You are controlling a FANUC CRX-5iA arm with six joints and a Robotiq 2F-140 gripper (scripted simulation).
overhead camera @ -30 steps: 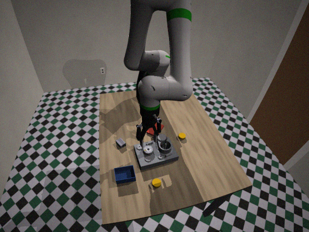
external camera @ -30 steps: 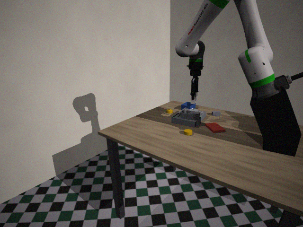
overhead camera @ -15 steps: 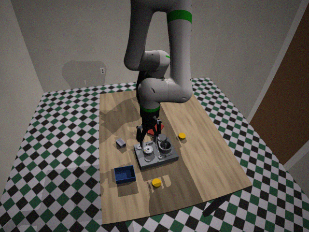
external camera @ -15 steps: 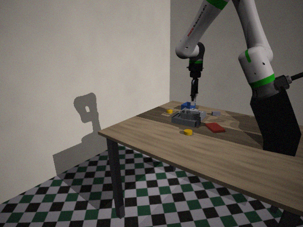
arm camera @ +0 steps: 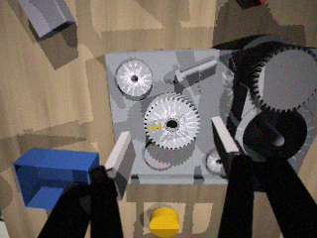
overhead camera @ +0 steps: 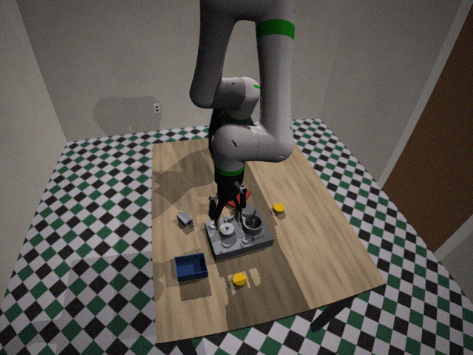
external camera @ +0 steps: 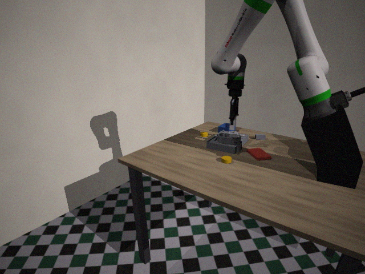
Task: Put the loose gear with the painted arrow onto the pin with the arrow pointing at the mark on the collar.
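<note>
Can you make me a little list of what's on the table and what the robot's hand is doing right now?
gear with arrow: gear lying on the grey timing case, orange arrow pointing toward the blue box
gripper: gripper open above the gear, holding nothing
fingers: one finger on each side of the gear, not touching it
blue box: blue box open, beside the case
yellow discs: one in front of the case, one farther back
red block: red block flat on the table
</note>
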